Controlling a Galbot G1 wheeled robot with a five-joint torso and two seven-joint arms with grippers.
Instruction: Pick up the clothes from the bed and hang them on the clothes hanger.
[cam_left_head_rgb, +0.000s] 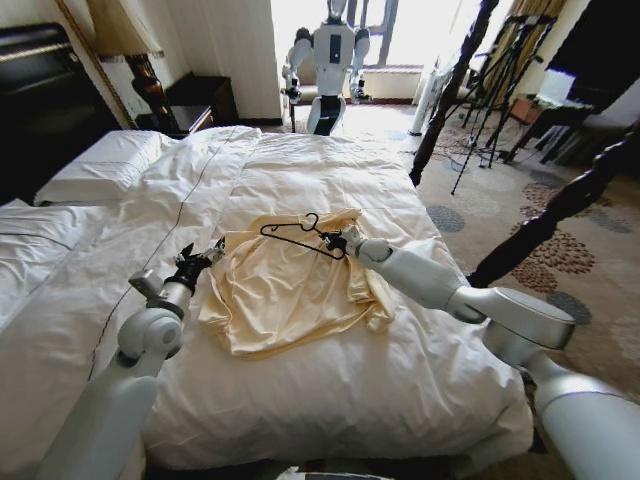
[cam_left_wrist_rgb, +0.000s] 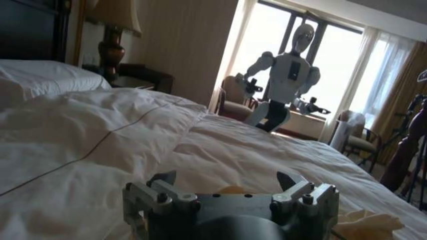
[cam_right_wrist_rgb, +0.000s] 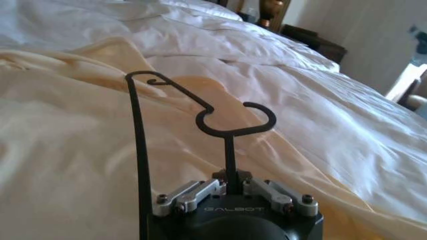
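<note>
The pale yellow clothes (cam_left_head_rgb: 285, 290) lie crumpled on the white bed (cam_left_head_rgb: 420, 200), near its middle. A thin black clothes hanger (cam_left_head_rgb: 296, 233) rests over the shirt's far edge. My right gripper (cam_left_head_rgb: 334, 243) is shut on the hanger, and the right wrist view shows its fingers (cam_right_wrist_rgb: 200, 192) clamped on the stem below the curved hook (cam_right_wrist_rgb: 237, 122), with the yellow fabric (cam_right_wrist_rgb: 73, 130) underneath. My left gripper (cam_left_head_rgb: 206, 258) hovers low at the shirt's left edge, open, with its fingers (cam_left_wrist_rgb: 287, 180) spread above the duvet and a bit of yellow cloth (cam_left_wrist_rgb: 365, 224) beside it.
Dark wooden bedposts (cam_left_head_rgb: 455, 85) (cam_left_head_rgb: 560, 210) stand off the bed's right side, with black tripods (cam_left_head_rgb: 495, 80) on the patterned carpet behind. Another white robot (cam_left_head_rgb: 330, 55) stands by the window. Pillows (cam_left_head_rgb: 100, 165), a lamp and a nightstand (cam_left_head_rgb: 195, 105) are at the left.
</note>
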